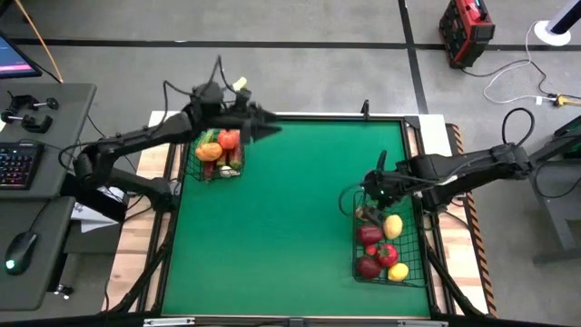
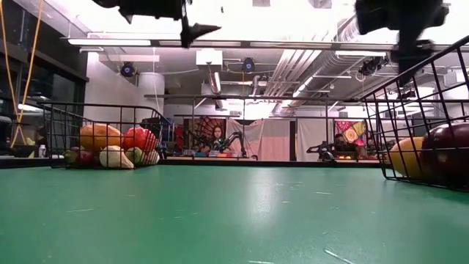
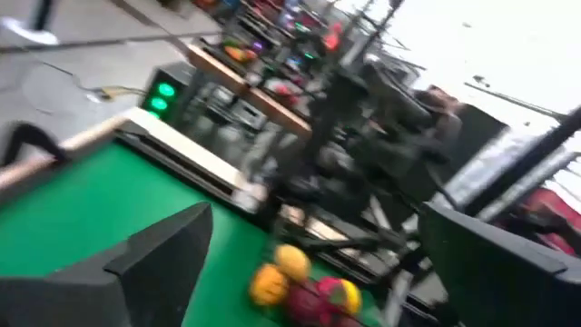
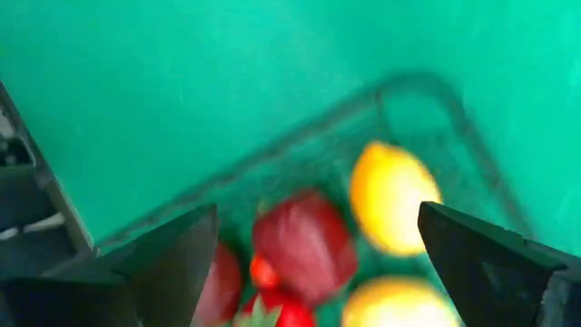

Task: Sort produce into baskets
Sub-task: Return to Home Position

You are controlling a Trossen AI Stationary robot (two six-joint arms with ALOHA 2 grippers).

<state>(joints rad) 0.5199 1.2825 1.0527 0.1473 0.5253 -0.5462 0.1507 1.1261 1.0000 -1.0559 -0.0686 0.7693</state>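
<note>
Long basket (image 2: 421, 110), table's near-right corner: red, yellow produce (image 1: 370, 235) inside; right arm (image 1: 454, 168) over its far end, jaws apart, empty. Small basket (image 1: 218, 178), far-left corner: other produce; left arm (image 1: 136, 141) above, jaws apart, empty. No loose produce on table (image 1: 290, 227). Sorting looks done; only homing left.
</note>
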